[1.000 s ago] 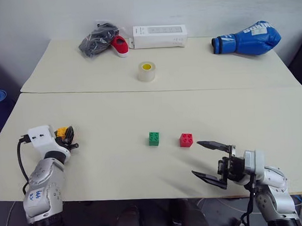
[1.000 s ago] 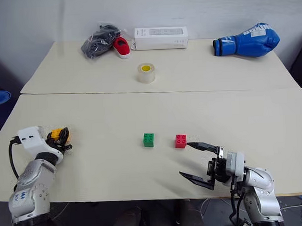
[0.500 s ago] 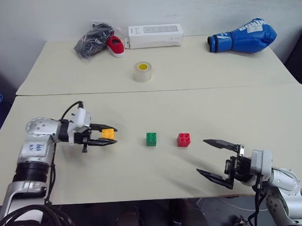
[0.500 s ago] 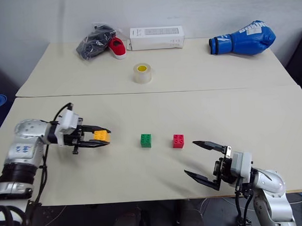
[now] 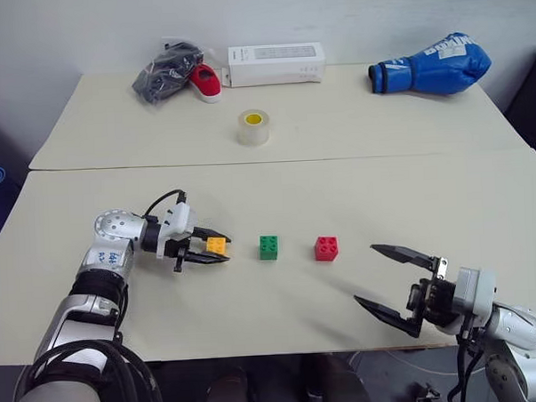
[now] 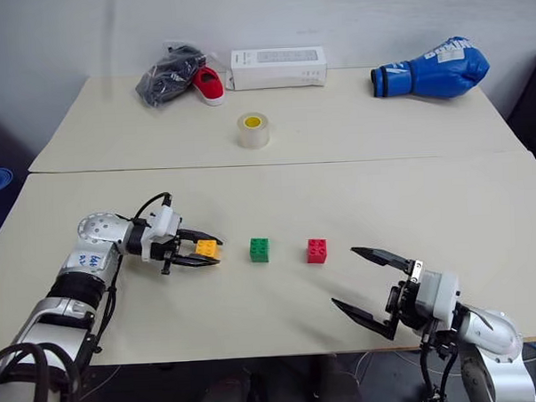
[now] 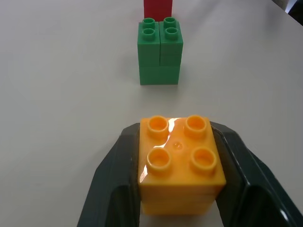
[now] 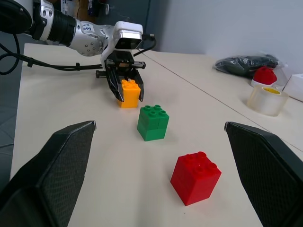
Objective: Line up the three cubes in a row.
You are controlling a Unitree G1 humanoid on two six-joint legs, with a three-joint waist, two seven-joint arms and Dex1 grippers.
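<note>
My left tool (image 5: 218,248) has the orange-yellow cube (image 5: 217,245) sitting between its two black fingers (image 7: 111,189), one finger along each side of the block; the cube rests on the worktop (image 5: 268,192), and I cannot tell whether the fingers are pressing it or standing just off its sides. Just beyond that cube, along the line my left tool points, stands the green cube (image 5: 270,246), apart from it, and past the green one stands the red cube (image 5: 327,248), so the three lie roughly in one line across the near half of the worktop, with gaps between them. My right tool (image 5: 389,280) hangs over the near edge of the worktop, near the red cube but apart from it, its fingers spread wide and holding nothing. On the far half of the worktop lie a roll of tape (image 5: 254,127), a white box (image 5: 275,64), a blue boxing glove (image 5: 436,65) and a dark bundle with something red (image 5: 178,71).
</note>
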